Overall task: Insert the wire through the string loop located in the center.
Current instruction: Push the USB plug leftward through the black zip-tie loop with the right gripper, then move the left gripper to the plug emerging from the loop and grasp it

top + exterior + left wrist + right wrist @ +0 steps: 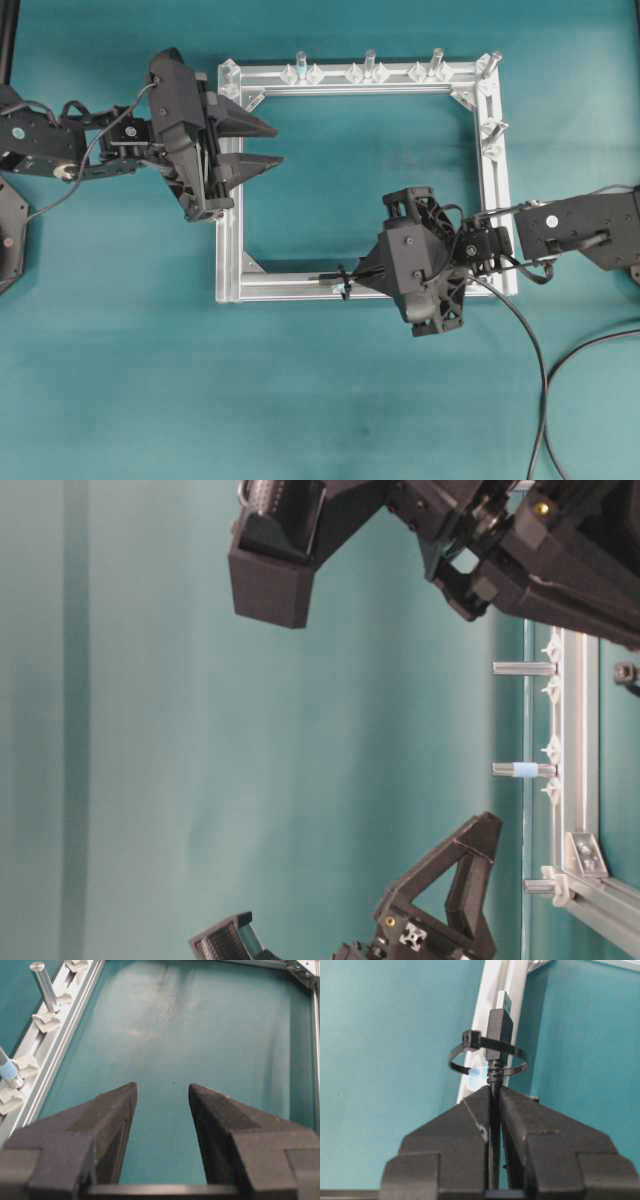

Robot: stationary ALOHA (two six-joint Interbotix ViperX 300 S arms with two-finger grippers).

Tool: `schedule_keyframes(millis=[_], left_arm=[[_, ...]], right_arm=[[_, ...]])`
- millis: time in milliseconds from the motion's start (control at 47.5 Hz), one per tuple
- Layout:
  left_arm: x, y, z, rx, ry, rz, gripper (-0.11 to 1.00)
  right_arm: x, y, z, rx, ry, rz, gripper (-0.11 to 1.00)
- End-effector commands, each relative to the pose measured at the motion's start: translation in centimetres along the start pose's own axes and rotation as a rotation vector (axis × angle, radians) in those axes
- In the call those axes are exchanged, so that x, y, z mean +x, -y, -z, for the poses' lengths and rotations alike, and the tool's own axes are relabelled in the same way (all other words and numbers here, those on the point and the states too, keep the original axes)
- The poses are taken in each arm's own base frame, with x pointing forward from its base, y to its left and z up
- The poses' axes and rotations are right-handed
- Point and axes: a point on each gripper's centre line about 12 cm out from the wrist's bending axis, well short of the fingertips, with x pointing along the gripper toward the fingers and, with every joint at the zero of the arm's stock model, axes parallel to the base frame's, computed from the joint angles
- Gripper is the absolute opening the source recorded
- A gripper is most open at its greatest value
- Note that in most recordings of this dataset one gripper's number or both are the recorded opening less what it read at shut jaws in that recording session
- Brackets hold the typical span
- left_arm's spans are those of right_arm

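My right gripper [494, 1089] is shut on the wire [494, 1077], pinching the thin black cable just behind its plug. The plug [499, 1027] has a silvery tip and reaches through the string loop [465, 1067], a thin black ring standing on the aluminium rail with a pale blue bit at its base. From overhead, the right gripper [362, 278] sits at the near rail of the frame, right beside the string loop [343, 280]. My left gripper [280, 145] hangs open over the frame's left side, its fingers [120, 1110] holding nothing.
The square aluminium frame [480, 200] lies on the teal table, with upright silver posts [369, 62] along its far rail and right side. One post [7, 1071] wears a blue band. Thick dark arm cables [535, 350] trail off at the right.
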Motion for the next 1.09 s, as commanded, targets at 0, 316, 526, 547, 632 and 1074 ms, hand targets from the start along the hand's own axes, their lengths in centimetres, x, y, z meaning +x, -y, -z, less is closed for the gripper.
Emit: schedule_keyframes(millis=[0,316,526,547,632,1074], left_arm=[[-0.3,0.1,-1.2,0.002,0.041,0.003,0.47],[-0.2,0.3,-1.2,0.004,0.034,0.007,0.47],[0.0,1.1,-1.2,0.014,-0.04,0.033,0.59],[0.1,1.5,-1.3,0.018,-0.052,0.043,0.61],[0.2,2.4,-1.5,0.03,-0.089,0.068,0.71],[0.1,7.0,-2.5,0.094,-0.193,0.183,0.76]], right_arm=[[-0.2,0.0,-1.3,-0.001,0.043,-0.002,0.07],[-0.2,0.0,-1.3,0.0,0.041,-0.001,0.07],[-0.2,0.0,-1.3,0.0,0.043,-0.001,0.07],[-0.2,0.0,-1.3,0.0,0.043,-0.001,0.07],[-0.2,0.0,-1.3,0.0,0.043,-0.001,0.07],[-0.2,0.0,-1.3,0.0,0.044,-0.001,0.07]])
